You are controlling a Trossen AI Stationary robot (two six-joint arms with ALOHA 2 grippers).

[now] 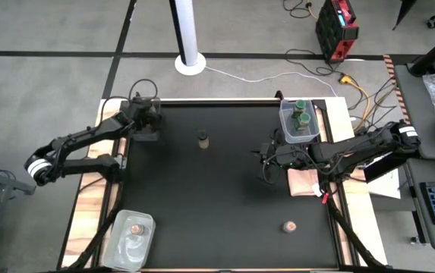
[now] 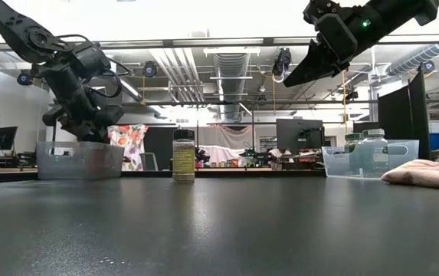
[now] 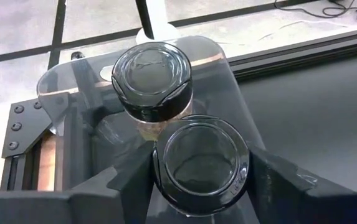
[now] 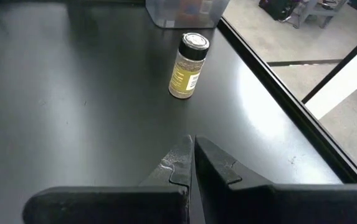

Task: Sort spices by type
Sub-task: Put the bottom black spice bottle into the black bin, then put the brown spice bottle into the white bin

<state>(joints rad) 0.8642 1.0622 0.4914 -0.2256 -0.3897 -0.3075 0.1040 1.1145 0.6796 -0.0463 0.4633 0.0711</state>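
A clear tub (image 1: 147, 130) stands at the table's far left, and my left gripper (image 1: 146, 121) reaches into it from above. It is shut on a dark-lidded spice jar (image 3: 200, 163). A second dark-lidded jar (image 3: 152, 79) stands in the tub just beyond the first. Another dark-lidded jar with yellowish contents (image 1: 203, 139) stands upright on its base mid-table. A pinkish-topped jar (image 1: 288, 226) stands near the right front. My right gripper (image 4: 190, 152) is shut with nothing in it and hangs above the table right of centre (image 1: 266, 159). My left gripper has the jar between its two fingers, one on each side of the dark lid (image 3: 159, 168). The fingers slant down into the tub from the near left. The jar is upright beside the other jar. Its base is hidden, so I cannot tell whether it rests on the tub's floor.
A clear tub at the far right (image 1: 299, 121) holds green-lidded jars. Another tub at the near left (image 1: 130, 236) holds a pinkish-topped jar. A pink cloth (image 1: 304, 182) lies at the right edge. The black tabletop between the tubs is bare apart from the two loose jars.
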